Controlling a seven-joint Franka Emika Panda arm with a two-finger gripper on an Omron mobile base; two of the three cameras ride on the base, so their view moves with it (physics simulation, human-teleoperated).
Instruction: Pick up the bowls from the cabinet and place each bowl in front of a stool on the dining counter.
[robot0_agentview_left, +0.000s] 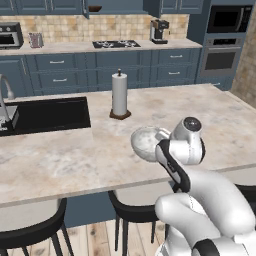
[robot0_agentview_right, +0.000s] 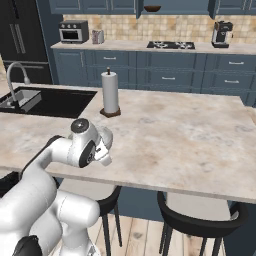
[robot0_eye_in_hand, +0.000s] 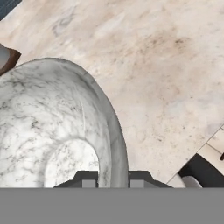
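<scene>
My gripper (robot0_eye_in_hand: 113, 181) is shut on the rim of the grey-white marbled bowl (robot0_eye_in_hand: 52, 127), one fingertip inside the wall and one outside. The bowl (robot0_agentview_left: 145, 142) hangs tilted just over the dining counter (robot0_agentview_left: 75, 155) near its front edge, beside my white wrist. A black stool (robot0_agentview_left: 132, 210) stands under that edge, below the bowl. The dark brown wooden bowl (robot0_agentview_left: 95, 8) rests on the shelf of the open cabinet (robot0_agentview_left: 120, 6) above the hob, and it also shows up there as the wooden bowl (robot0_agentview_right: 152, 8).
A paper towel roll (robot0_agentview_left: 119, 95) stands upright on the counter behind the bowl. The black sink (robot0_agentview_left: 50, 114) with its faucet (robot0_agentview_left: 6, 90) lies to the left. More stools (robot0_agentview_right: 200, 220) line the front edge. The counter (robot0_agentview_right: 175, 135) spreads wide to the right.
</scene>
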